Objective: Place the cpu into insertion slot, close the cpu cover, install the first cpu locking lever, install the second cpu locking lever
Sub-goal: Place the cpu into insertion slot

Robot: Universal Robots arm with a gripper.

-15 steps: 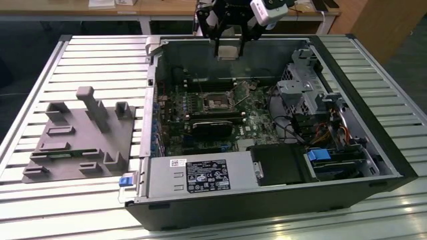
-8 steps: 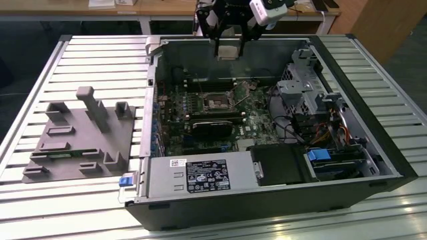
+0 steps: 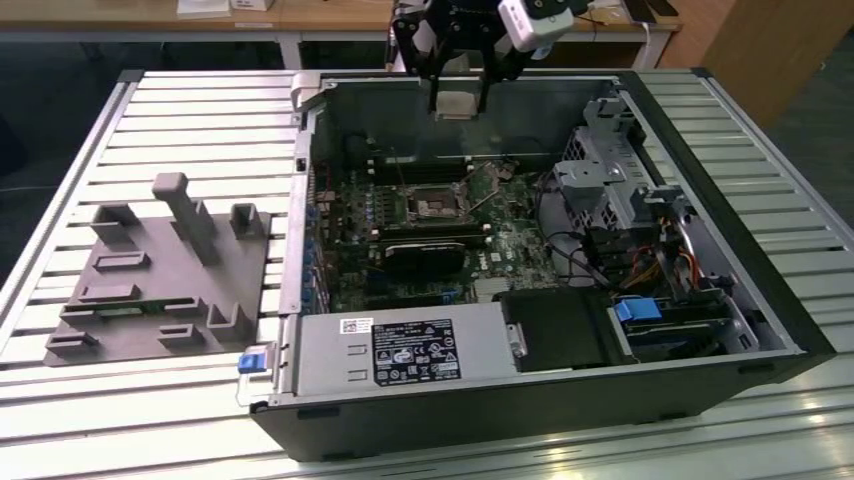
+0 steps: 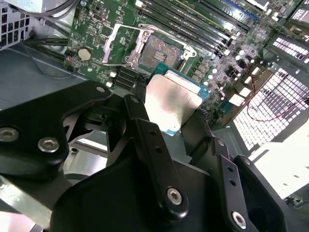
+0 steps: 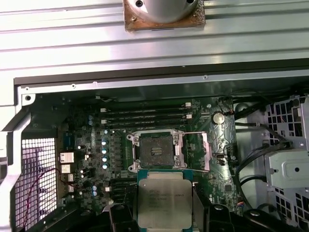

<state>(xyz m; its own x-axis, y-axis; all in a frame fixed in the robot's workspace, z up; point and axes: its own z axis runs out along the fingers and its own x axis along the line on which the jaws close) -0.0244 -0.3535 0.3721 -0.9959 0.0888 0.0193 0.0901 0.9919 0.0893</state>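
Note:
My gripper (image 3: 454, 98) hangs above the motherboard of the open computer case, shut on the cpu (image 3: 454, 104), a flat silver-topped square chip. In both wrist views the cpu (image 4: 171, 102) (image 5: 162, 199) sits between the black fingers (image 4: 139, 113), well above the motherboard. The insertion slot (image 3: 437, 207) (image 4: 157, 52) (image 5: 155, 151) lies uncovered, its dark centre showing. Swung up beside the slot stands the cpu cover (image 4: 117, 44) (image 5: 199, 152), a thin silver frame.
The case lies on its side on a slatted metal table (image 3: 200, 120). Inside are a power supply (image 3: 400, 352), a black block (image 3: 424, 256) below the slot, a drive cage (image 3: 603, 185) and cables. A grey fixture tray (image 3: 160, 270) stands on the exterior view's left.

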